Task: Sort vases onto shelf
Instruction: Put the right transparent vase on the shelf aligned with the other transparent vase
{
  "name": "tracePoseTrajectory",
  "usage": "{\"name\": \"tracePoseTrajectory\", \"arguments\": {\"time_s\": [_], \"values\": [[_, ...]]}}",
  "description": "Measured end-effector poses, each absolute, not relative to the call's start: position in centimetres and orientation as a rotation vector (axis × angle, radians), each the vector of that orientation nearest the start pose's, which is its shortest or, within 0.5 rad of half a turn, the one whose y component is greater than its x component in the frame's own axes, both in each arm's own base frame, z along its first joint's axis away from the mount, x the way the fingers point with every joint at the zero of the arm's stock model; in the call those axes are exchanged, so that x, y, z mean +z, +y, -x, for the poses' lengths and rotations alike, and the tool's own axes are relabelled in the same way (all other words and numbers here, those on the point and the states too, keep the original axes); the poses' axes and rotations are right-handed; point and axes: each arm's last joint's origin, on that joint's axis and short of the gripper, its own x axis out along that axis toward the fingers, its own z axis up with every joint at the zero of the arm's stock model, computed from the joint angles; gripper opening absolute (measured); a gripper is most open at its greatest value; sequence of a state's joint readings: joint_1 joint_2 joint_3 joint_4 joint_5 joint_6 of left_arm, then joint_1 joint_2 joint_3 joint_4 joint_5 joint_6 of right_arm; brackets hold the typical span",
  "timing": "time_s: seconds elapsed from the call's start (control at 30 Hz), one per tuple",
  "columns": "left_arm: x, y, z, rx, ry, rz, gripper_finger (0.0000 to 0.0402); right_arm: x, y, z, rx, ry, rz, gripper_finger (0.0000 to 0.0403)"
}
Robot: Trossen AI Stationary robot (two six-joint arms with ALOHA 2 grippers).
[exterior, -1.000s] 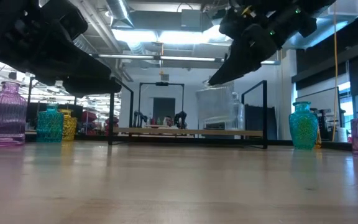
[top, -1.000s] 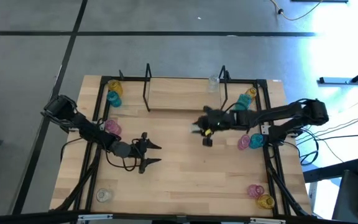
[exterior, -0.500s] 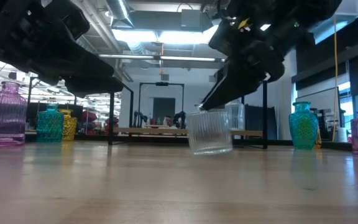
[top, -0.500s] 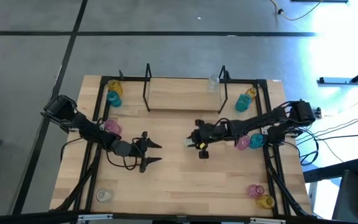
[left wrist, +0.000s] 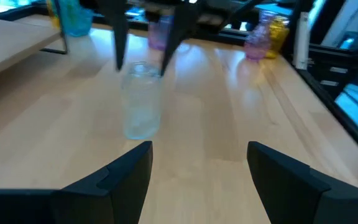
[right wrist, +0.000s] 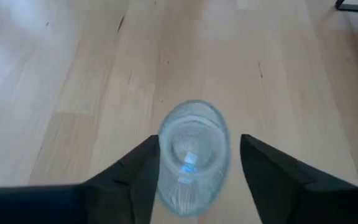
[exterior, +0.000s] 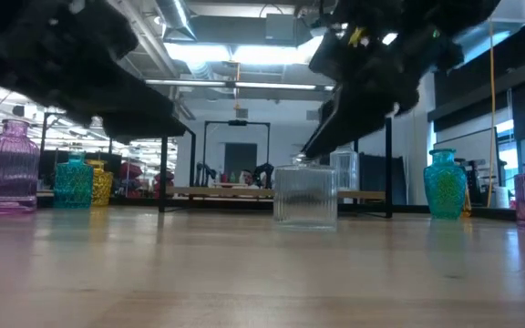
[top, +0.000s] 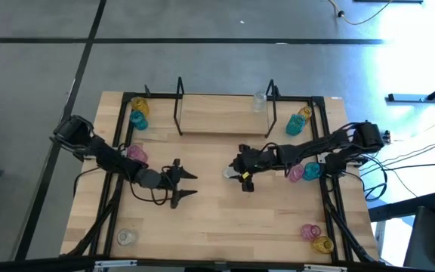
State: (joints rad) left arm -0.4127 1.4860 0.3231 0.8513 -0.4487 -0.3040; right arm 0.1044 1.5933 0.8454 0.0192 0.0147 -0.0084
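A clear vase (exterior: 305, 196) stands upright on its base on the tabletop's middle, in front of the shelf (top: 223, 119). My right gripper (top: 238, 175) is open and reaches down at a slant over this clear vase (right wrist: 191, 155), one finger on each side of its upper part. My left gripper (top: 189, 185) waits open a little to the vase's left, pointing at it, with nothing between its fingers. Another clear vase (top: 260, 100) stands at the shelf's far right end. My right gripper's fingers flank the clear vase's neck and shoulder (left wrist: 143, 70), slanting down from the table's right. A gap shows between one finger (right wrist: 272, 174) and the glass. I cannot tell whether the other finger (right wrist: 135, 174) touches it. The vase stands on the table.
Yellow and teal vases (top: 138, 112) stand at the far left and a pink vase (top: 136, 155) beside my left arm. A clear vase (top: 127, 236) is near left. Yellow and teal (top: 299, 119), pink and teal (top: 304, 171), pink and yellow (top: 317, 238) stand along the right.
My right gripper has come down and toward the table's near edge with the clear vase. The vase hung clear above the tabletop in front of the shelf, then touched down tilted, and now stands upright on the tabletop.
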Motion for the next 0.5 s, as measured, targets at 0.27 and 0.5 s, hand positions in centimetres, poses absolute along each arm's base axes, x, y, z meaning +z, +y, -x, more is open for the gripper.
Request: {"name": "tracePoseTrajectory", "arguments": {"time_s": [0.27,0.5], "values": [[16.6,-7.7,-26.6,0.055,0.333,0.021,0.0256,24.1,5.4,-28.2,0.166,0.569,0.093,0.0238],[17.0,-6.1,-29.8,0.061,0.339,0.011,0.0256,23.2,8.3,-24.4,0.128,0.554,0.112,0.0237]]}}
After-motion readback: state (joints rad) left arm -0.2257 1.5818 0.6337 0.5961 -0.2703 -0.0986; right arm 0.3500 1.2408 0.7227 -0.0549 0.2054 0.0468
